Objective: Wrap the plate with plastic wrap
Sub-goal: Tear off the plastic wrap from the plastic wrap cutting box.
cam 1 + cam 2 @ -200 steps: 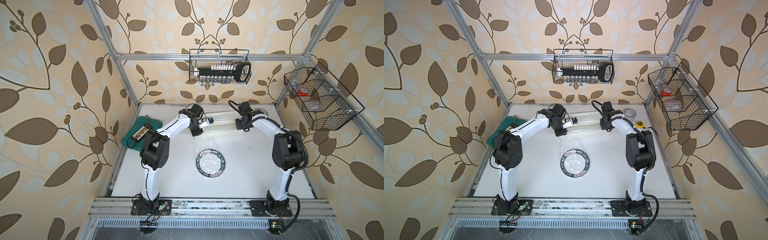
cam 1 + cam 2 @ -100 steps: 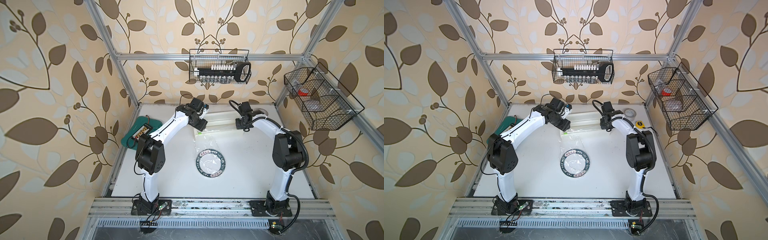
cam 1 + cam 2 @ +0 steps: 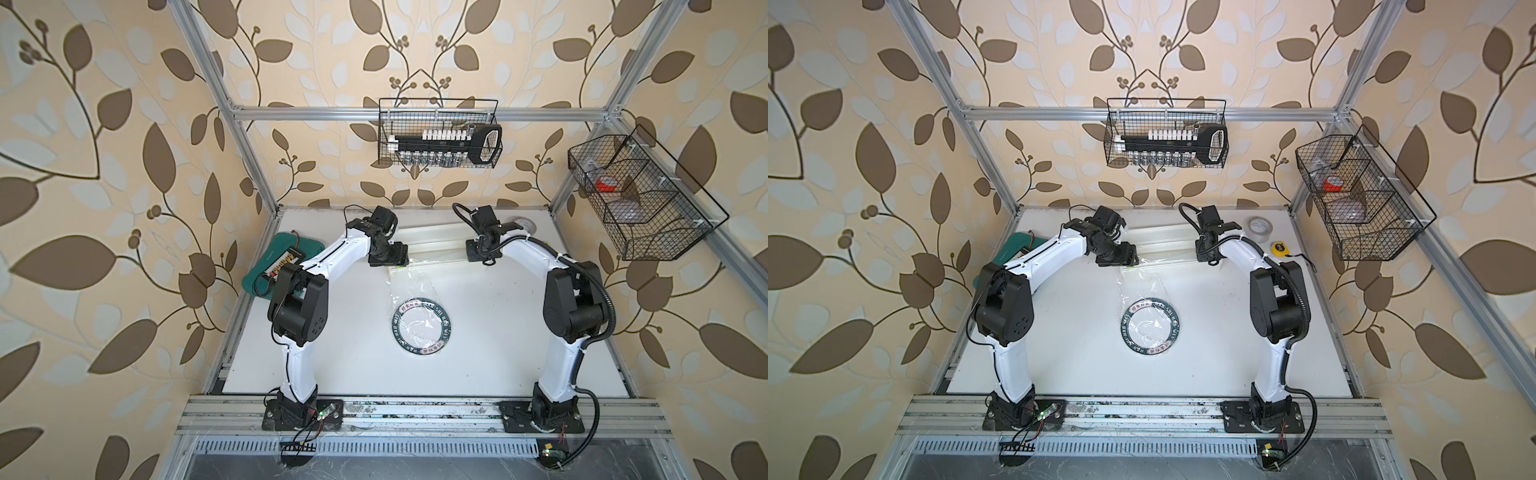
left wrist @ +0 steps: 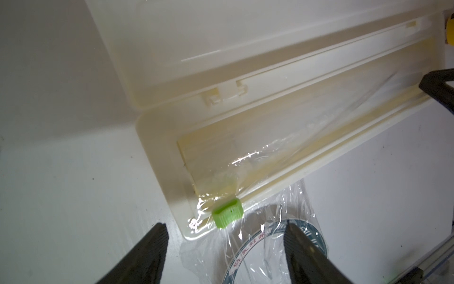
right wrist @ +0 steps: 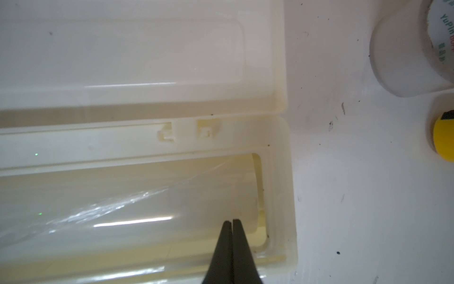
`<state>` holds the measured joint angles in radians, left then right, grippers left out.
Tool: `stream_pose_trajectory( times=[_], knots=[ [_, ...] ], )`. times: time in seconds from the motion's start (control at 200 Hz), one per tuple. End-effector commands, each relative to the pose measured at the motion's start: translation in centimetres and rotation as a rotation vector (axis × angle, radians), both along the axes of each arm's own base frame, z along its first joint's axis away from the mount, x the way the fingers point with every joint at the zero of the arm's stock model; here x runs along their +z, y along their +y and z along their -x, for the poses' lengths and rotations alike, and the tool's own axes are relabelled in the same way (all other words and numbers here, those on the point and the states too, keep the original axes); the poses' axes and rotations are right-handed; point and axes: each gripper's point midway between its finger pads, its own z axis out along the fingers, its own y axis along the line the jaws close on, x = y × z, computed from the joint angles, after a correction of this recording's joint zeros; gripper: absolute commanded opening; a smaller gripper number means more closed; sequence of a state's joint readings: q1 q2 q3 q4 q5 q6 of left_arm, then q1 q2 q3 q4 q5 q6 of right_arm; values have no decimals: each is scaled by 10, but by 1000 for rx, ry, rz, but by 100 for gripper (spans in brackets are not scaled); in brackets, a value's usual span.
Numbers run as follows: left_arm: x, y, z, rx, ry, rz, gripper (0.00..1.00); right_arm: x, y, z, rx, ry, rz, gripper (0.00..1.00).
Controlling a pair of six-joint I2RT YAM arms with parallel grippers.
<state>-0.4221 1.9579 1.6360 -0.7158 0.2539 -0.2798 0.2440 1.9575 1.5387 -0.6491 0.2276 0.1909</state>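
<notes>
The plate [image 3: 420, 327] [image 3: 1150, 327], white with a dark lettered rim, lies mid-table. Plastic wrap [image 3: 409, 284] [image 4: 270, 221] trails from the white dispenser box [image 3: 436, 245] [image 4: 157, 137] over the plate's far side. The box's lid [image 4: 196, 49] lies open behind it. A green tab [image 4: 227, 216] sits on its front edge. My left gripper [image 3: 388, 255] [image 4: 226, 223] hangs open over that corner and holds nothing; the plate's rim [image 4: 248, 250] shows between its fingers. My right gripper [image 3: 478, 251] [image 5: 231, 221] is shut, its tips over the roll's end inside the box [image 5: 277, 172].
A grey tape roll [image 3: 1260, 226] [image 5: 405, 49] and a yellow tape measure [image 3: 1280, 248] [image 5: 444, 137] lie right of the box. A green board [image 3: 282, 266] rests at the left edge. Wire baskets [image 3: 438, 133] [image 3: 640, 199] hang on the back and right walls.
The box's lid still lies flat behind the box. My left gripper has opened wide and come back over the box's front corner. The right arm has stayed put.
</notes>
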Motion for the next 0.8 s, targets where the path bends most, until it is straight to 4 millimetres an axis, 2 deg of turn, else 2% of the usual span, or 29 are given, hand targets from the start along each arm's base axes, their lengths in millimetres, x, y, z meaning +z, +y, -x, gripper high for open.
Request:
stream_pose_trajectory(
  times=[0.0, 0.175, 0.335, 0.64, 0.795],
  knots=[
    [-2, -6, -9, 26, 19, 64, 75, -8, -1, 13, -3, 51, 0, 4],
    [-14, -4, -6, 29, 46, 65, 73, -10, -1, 13, -3, 54, -1, 4],
    [-21, 7, -7, 55, 75, 90, 63, -12, -3, 14, -6, 58, 11, 4],
    [-26, 4, -1, 39, 92, 125, 63, -13, -2, 12, -8, 57, 9, 4],
    [-29, 7, -1, 44, 99, 139, 53, -16, -4, 14, -10, 64, 21, 4]
  ],
)
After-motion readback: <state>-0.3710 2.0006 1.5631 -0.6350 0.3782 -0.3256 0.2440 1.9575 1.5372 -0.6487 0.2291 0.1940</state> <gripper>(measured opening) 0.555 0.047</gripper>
